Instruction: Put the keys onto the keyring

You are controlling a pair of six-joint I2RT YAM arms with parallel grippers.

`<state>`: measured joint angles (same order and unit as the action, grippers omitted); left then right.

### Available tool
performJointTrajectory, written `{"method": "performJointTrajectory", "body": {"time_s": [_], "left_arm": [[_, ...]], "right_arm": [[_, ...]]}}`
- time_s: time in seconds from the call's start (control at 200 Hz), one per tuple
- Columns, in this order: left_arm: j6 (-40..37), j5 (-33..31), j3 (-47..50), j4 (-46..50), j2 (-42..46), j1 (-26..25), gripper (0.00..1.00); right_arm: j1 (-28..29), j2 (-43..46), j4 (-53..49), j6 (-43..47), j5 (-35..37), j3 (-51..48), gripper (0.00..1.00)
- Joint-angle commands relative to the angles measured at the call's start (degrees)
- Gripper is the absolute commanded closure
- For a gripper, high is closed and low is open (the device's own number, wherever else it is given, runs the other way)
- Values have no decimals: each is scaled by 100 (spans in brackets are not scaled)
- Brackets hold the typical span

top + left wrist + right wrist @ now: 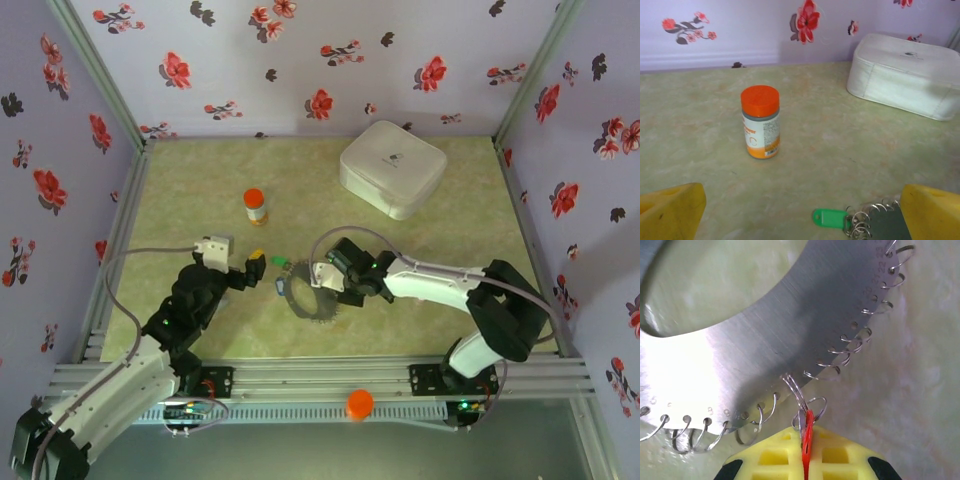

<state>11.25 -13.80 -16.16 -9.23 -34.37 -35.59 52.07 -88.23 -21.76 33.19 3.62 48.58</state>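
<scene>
Two grippers checked. I find right gripper [806, 452] clamped on a red key [808, 432] at the keyring [740, 340], centre of the bench [300, 170]; left gripper [801, 212] spread wide near a green key [829, 218].

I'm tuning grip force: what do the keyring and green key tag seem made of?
The keyring looks like brushed metal, perhaps steel: fine parallel grain lines, a dull grey sheen, and small numbers marked by its edge holes. The green key tag looks like smooth plastic: even, saturated colour.

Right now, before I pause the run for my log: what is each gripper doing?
Left gripper: open, holding nothing.
Right gripper: shut on a red key tag, at the edge of the keyring.
</scene>
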Motion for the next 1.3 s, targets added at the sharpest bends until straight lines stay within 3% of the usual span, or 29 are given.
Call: {"method": "performJointTrajectory", "body": {"time_s": [0.0,0.13,0.24,0.36,0.46,0.585,0.705,0.835,0.965,1.115,1.295], "left_arm": [[291,488,-480,513,-196,129,0],[261,686,-756,822,-562,151,0],[213,781,-848,766,-693,158,0],[262,903,-954,804,-870,182,0],[396,1059,-1082,862,-1125,215,0],[592,1298,-1213,836,-1640,237,0],[690,1866,-1322,709,-2208,235,0],[918,2390,-1405,661,-2711,213,0],[1250,2567,-1467,591,-3021,30,0],[1617,2379,-1460,309,-3471,-396,3],[2270,2286,-1313,-46,-3806,-567,4]], "right_arm": [[-46,-181,-335,255,494,-44,96],[-74,-253,-456,293,617,-50,90],[-118,-170,-500,255,710,-54,72],[-204,327,-434,-24,447,-68,60],[-235,942,-213,-585,67,-88,58],[-227,1575,560,-2436,-261,-240,56],[-167,1848,1064,-4832,-62,-405,64],[124,2145,907,-6886,461,-596,66],[326,2239,36,-8855,717,-666,68],[510,1982,-110,-9975,130,-823,70],[860,1526,0,-10663,-552,-941,70]]}}
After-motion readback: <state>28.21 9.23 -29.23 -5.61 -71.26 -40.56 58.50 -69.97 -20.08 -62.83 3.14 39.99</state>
